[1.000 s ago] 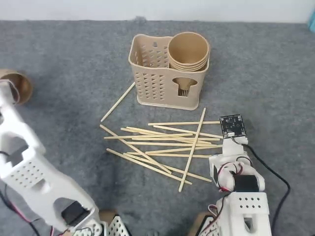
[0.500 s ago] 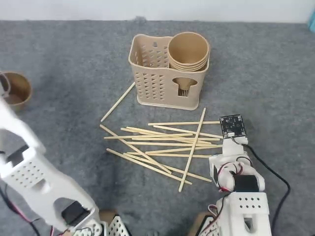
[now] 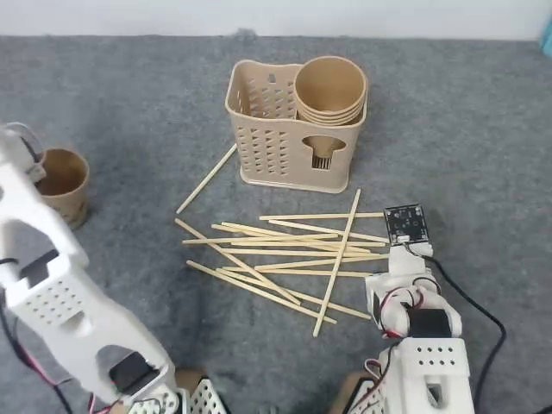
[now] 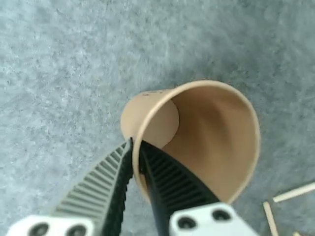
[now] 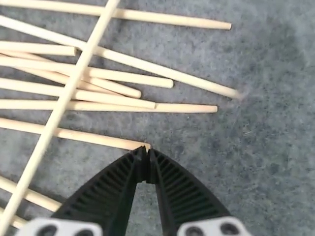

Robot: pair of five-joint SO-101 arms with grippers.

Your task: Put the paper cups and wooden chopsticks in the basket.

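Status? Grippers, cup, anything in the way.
Left gripper shut on paper cup rim. Right gripper shut, empty, by scattered chopsticks. Stacked cups already in basket. Lone chopstick lies between cup and basket.

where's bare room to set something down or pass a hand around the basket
Bare mat right of the basket, beyond the right hand; also between the basket and the paper cup in the left hand. Crowded in front of the basket, where the chopsticks lie crisscrossed.

Cup stack (image 3: 330, 89): lower bodies hidden inside the basket (image 3: 267, 142).
Lone cup (image 3: 67, 185): one side of its rim covered by the left arm (image 3: 34, 250), high view.
Chopsticks (image 5: 187, 107): several run off the right wrist view's edges; one tip blurred.
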